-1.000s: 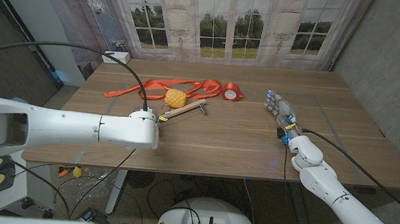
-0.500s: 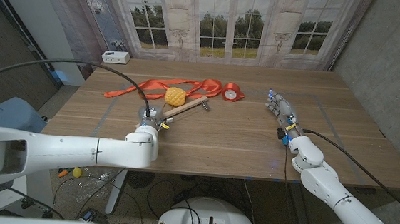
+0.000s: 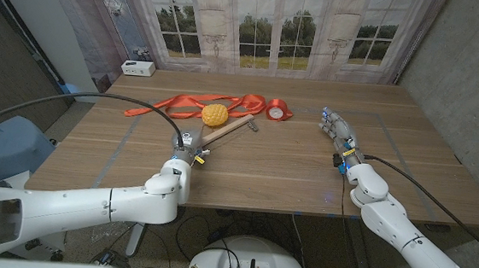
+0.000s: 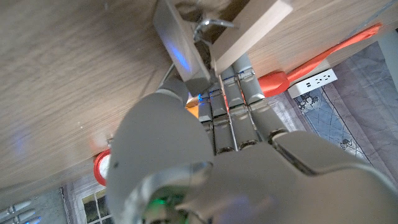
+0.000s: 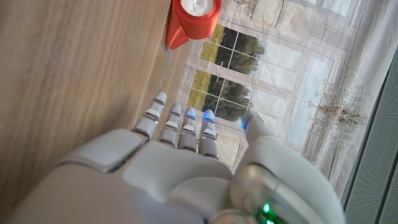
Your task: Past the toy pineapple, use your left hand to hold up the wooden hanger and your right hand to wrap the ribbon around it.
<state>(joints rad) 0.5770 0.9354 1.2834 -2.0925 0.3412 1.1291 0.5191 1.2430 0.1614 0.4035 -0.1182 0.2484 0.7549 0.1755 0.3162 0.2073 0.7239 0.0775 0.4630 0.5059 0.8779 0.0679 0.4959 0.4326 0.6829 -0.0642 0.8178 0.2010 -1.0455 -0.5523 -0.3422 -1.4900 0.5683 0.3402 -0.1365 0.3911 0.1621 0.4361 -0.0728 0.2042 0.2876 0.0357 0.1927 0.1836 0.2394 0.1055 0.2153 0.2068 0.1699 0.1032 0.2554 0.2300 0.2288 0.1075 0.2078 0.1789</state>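
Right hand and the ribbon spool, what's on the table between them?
Nothing: in the head view, bare wood runs from the right hand to the ribbon spool. The right wrist view shows the same open stretch ahead of the fingers.

Soft, even light covers the table (image 3: 288, 168) — no hard shadows, only a faint sheen near its near edge. The head view is sharp at centre and bows toward the corners. In the wrist views the left hand (image 4: 236, 124) and right hand (image 5: 180, 155) are close and blurred — small blue lights glare.
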